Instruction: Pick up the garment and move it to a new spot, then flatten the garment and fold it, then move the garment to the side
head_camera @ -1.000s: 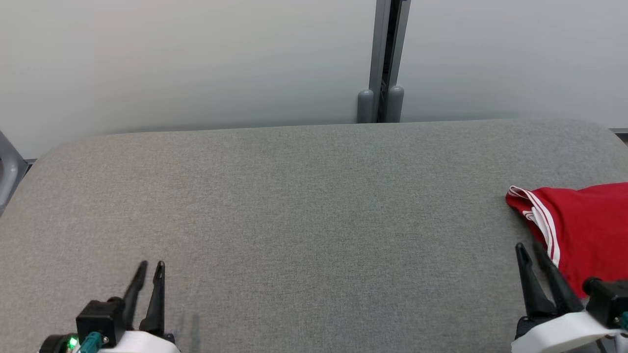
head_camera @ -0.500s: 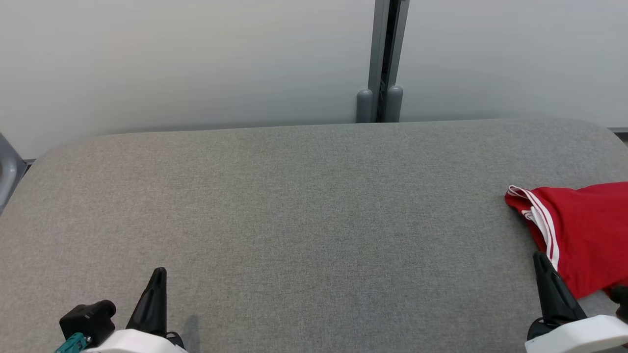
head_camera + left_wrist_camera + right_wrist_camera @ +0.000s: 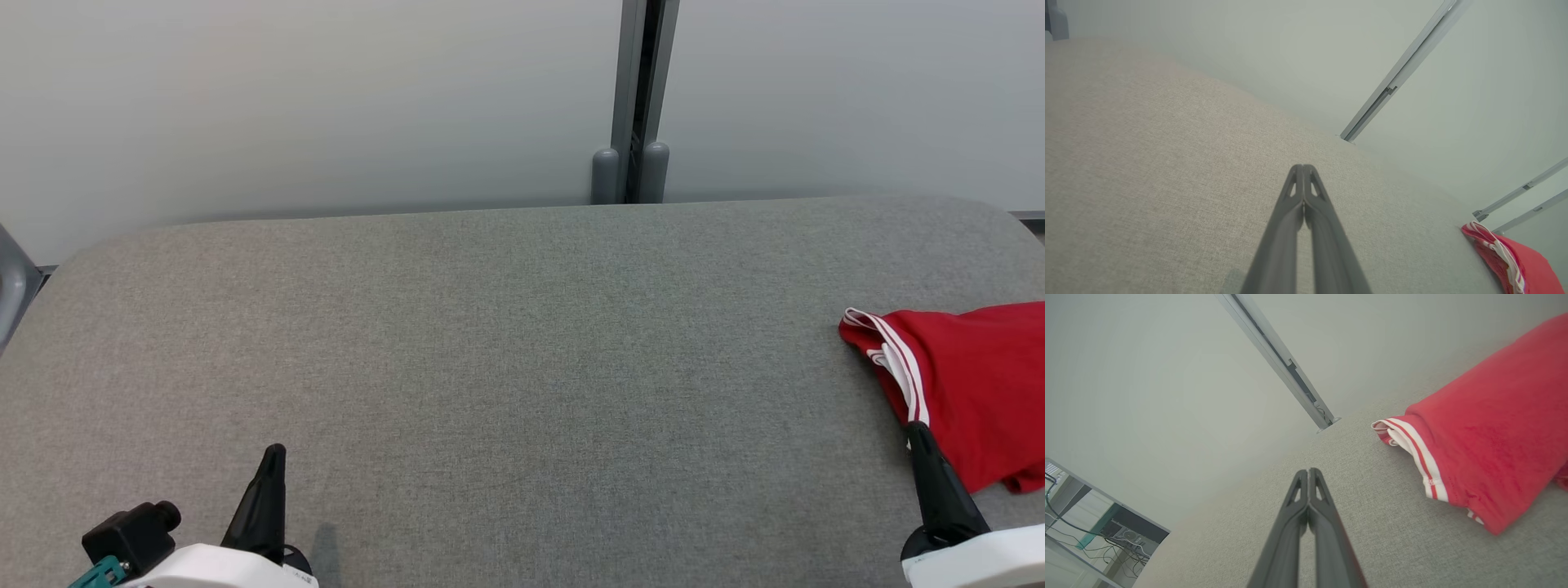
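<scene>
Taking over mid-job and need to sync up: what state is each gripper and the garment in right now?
left gripper: shut, empty, over the bare grey table.
right gripper: shut, empty, tips beside the garment's striped edge, not gripping it.
red garment: lying bunched at the table's right side, held by nothing, partly cut off by the head view's edge.

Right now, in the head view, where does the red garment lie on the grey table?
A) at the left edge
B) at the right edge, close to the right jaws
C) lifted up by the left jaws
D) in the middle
B: the red garment lies on the grey table at its right edge, close to the right jaws, which are shut and hold nothing.
</scene>
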Motion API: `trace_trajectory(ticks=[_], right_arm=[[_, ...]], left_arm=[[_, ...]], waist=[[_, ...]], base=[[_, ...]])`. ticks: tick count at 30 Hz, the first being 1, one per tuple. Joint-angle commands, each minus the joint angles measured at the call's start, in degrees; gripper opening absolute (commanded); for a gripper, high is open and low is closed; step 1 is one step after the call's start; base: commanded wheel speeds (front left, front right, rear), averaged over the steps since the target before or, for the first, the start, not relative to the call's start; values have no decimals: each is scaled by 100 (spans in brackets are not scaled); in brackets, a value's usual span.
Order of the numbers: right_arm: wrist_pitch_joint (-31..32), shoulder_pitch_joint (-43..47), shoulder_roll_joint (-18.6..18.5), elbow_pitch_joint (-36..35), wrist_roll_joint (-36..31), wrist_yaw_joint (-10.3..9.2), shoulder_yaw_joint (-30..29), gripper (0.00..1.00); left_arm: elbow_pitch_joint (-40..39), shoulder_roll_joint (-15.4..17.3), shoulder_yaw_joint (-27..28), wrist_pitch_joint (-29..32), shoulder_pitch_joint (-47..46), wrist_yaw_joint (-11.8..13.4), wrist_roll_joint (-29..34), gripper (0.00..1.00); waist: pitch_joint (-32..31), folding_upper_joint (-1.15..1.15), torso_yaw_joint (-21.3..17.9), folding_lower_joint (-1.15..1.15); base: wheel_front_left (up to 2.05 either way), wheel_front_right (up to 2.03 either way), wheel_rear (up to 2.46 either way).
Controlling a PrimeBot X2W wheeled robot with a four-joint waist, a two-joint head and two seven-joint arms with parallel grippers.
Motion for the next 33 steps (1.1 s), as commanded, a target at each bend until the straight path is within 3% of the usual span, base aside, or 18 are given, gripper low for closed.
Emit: trace_trajectory(ticks=[1,33], right_arm=[[55,2,-57,-96,296,0,-84,0],[513,104,-3,-85,2479,1,-483,0]], left_arm=[[-90,14,83,26,-114,-83,-246,0],[-160,-366,322,233,-101,-571,-2153,0]], waist=[[1,0,-2,0],[9,0,-34,0]], base=[[0,0,0],[0,0,0]])
